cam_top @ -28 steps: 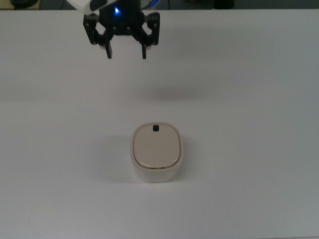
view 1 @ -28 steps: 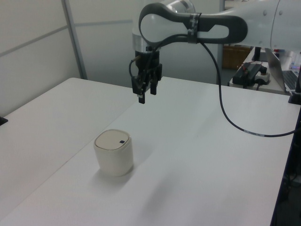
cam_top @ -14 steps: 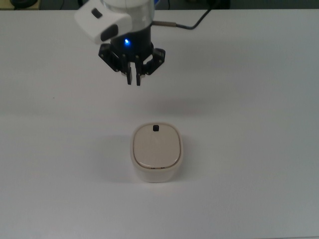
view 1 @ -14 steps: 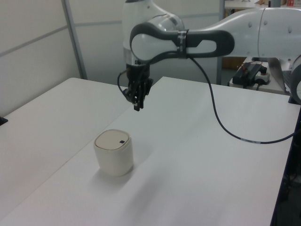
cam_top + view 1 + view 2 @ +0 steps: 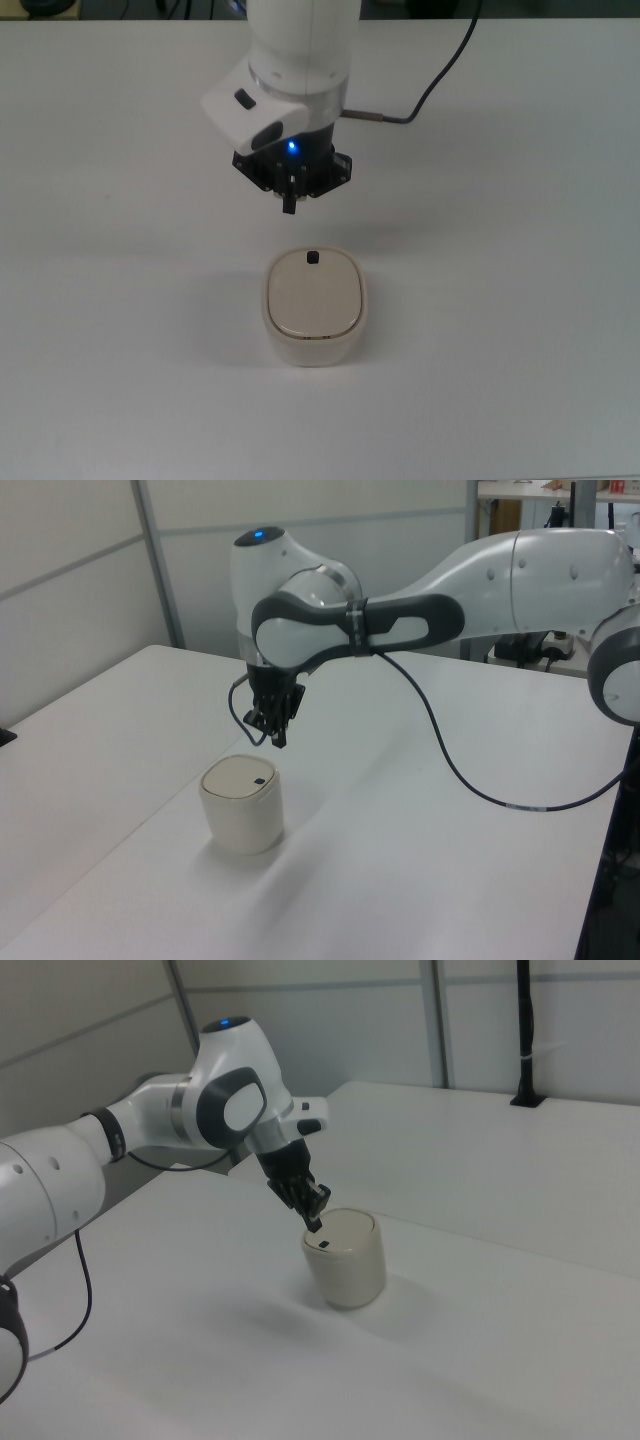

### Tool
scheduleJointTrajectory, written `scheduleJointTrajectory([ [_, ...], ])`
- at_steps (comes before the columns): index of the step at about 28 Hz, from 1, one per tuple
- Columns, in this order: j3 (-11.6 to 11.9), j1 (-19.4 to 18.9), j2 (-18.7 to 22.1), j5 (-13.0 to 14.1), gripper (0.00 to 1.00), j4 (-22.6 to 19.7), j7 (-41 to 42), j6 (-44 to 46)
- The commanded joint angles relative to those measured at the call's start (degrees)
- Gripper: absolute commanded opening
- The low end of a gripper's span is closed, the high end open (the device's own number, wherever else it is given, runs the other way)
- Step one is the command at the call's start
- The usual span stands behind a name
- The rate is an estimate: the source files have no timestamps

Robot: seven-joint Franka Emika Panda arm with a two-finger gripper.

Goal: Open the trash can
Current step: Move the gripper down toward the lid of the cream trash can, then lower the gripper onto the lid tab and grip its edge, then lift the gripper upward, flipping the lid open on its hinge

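The trash can (image 5: 314, 306) is a small cream-beige bin on the white table, lid flat and closed, with a dark square button (image 5: 313, 257) near its far edge in the top view. It also shows as the trash can (image 5: 241, 805) in the left view and the trash can (image 5: 345, 1257) in the right view. My gripper (image 5: 290, 206) hangs well above and slightly behind the button, fingers shut together with nothing between them. The gripper (image 5: 276, 742) tip floats behind the lid and well above it without touching.
A black cable (image 5: 430, 85) trails from the arm across the back of the white table (image 5: 520, 300). A wall of panels (image 5: 90, 570) stands behind the table in the left view. A black pole base (image 5: 526, 1095) stands at the far table edge.
The arm has swung toward the trash can and lowered. The fingers, wide apart a second ago, have closed together, and the tip now sits behind the lid's button and well above it.
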State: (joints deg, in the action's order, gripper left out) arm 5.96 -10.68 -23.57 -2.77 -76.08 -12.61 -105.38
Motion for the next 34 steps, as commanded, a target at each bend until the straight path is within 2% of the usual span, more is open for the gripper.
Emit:
scheduleJointTrajectory([
  [1, 0.2, -1.1, -2.1, -2.0, 0.0, -0.4, -1.4, -2.1],
  [7, 0.3, -1.2, -4.0, -2.4, 0.0, -0.3, -2.1, -4.6],
  [10, 0.2, -1.2, -5.0, -4.1, 0.0, -0.3, -2.7, -6.9],
  [16, 0.2, -1.5, -7.0, -5.2, 0.0, -0.2, -3.6, -11.2],
  [30, 0.3, -2.5, -7.5, -5.2, 0.0, 0.2, -5.1, -12.5],
  [32, 0.3, -2.5, -7.0, -4.8, 0.03, 0.7, -5.1, -12.4],
  [34, 0.3, -2.5, -6.3, -4.4, 0.14, 1.2, -5.1, -12.0],
])
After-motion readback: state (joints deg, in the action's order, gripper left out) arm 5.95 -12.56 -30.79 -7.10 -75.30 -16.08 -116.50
